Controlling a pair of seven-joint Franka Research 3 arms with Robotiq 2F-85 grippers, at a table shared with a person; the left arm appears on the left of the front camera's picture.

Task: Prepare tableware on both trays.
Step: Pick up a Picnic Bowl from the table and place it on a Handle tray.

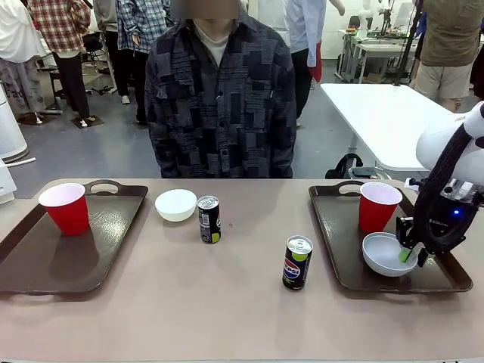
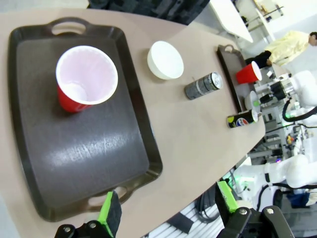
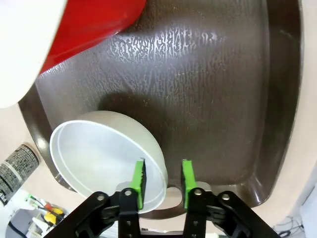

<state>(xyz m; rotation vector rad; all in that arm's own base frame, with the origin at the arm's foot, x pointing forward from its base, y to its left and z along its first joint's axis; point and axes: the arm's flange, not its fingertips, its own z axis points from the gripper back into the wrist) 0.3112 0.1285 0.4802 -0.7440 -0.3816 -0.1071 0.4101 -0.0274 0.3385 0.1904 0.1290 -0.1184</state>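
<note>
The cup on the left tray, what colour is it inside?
White inside the red plastic cup, seen best in the left wrist view.

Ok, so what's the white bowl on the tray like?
The bowl is white, round, shallow and empty, maybe plastic. It sits at the near end of the right tray, in front of the red cup. The right gripper straddles its rim, one pad inside, one outside, with a little gap showing.

A busy lab hall: white work table (image 1: 389, 113), equipment bench (image 1: 370, 47), standing people (image 1: 57, 38) behind.
</note>
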